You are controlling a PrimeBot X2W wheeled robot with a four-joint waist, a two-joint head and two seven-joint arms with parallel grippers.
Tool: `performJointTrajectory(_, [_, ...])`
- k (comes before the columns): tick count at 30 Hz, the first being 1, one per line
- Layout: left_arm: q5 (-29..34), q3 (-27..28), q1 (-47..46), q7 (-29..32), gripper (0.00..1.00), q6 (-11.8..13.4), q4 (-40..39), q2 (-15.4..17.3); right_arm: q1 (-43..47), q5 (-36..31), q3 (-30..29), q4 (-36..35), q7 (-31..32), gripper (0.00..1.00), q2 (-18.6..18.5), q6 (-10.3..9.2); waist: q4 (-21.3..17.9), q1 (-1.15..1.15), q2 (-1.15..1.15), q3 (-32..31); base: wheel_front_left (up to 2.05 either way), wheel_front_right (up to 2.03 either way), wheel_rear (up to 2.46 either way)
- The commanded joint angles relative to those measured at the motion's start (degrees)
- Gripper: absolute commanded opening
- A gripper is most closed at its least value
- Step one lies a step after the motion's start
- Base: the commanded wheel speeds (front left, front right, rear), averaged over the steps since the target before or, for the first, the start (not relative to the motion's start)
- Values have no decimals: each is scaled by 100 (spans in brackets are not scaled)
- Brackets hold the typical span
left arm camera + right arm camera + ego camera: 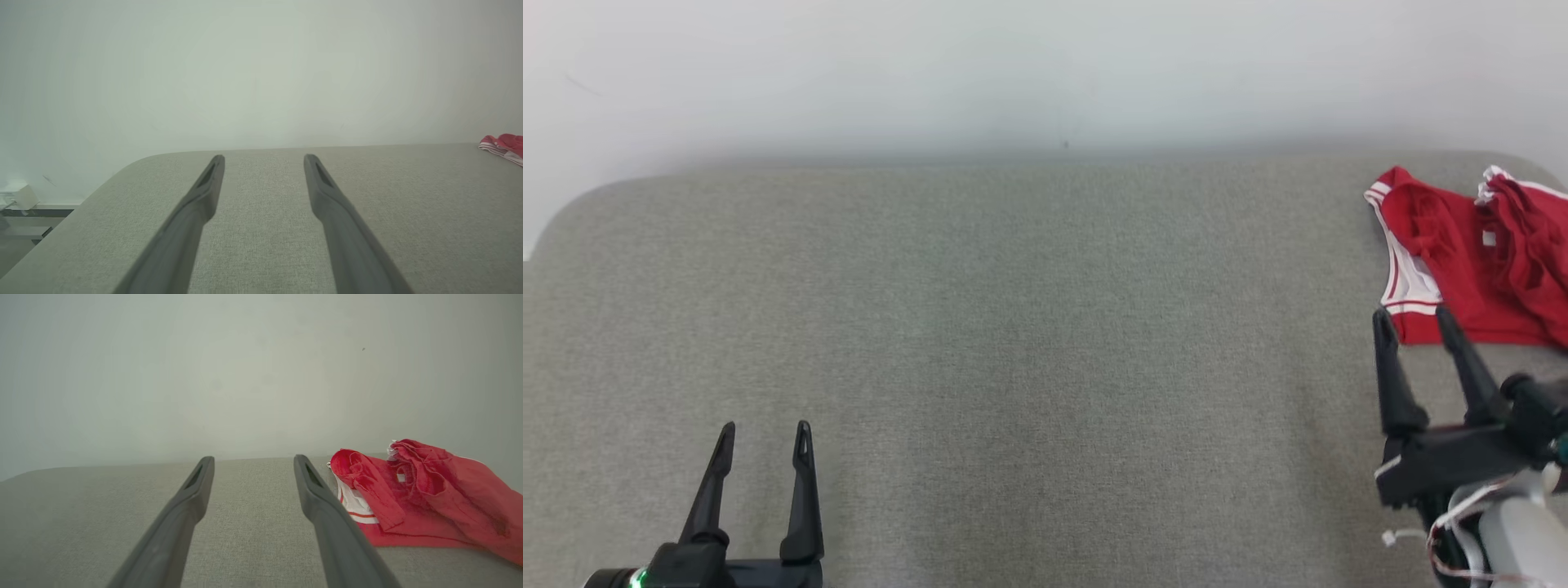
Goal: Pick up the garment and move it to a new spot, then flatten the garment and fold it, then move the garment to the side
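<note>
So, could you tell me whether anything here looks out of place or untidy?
Only the garment: it lies crumpled and bunched at the far right of the grey surface, near the open right gripper. Nothing else stands out.

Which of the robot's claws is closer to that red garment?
Right. The right gripper is open by the near left corner of the garment; the left gripper is open far across the grey surface.

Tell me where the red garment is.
In the head view the crumpled red garment lies at the far right of the grey surface, just beyond the right gripper.
</note>
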Motion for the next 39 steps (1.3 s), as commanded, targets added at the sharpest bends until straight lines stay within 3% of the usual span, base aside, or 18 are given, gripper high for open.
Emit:
performJointTrajectory(1, [22,12,59,-16,100,-19,18,-24,89,-39,-30,-33,9,100,12,-20,110,1,1,-149,0,0,0])
performJointTrajectory(19, [71,142,276,-16,100,-90,376,-133,1794,-445,-517,-1171,270,100,976,-20,127,1,1,-563,0,0,0])
performJointTrajectory(31, [74,183,262,-16,100,-180,635,-128,1936,-494,-458,-1234,284,100,1156,-20,121,1,1,-595,0,0,0])
performJointTrajectory(32, [45,173,231,0,0,-182,644,-127,1909,-471,-454,-1205,295,0,1141,0,121,2,1,-595,0,0,0])
performJointTrajectory(39, [-360,240,194,169,0,-191,919,-149,1953,-103,-475,-1003,383,0,1178,0,118,1,1,-594,0,0,0])
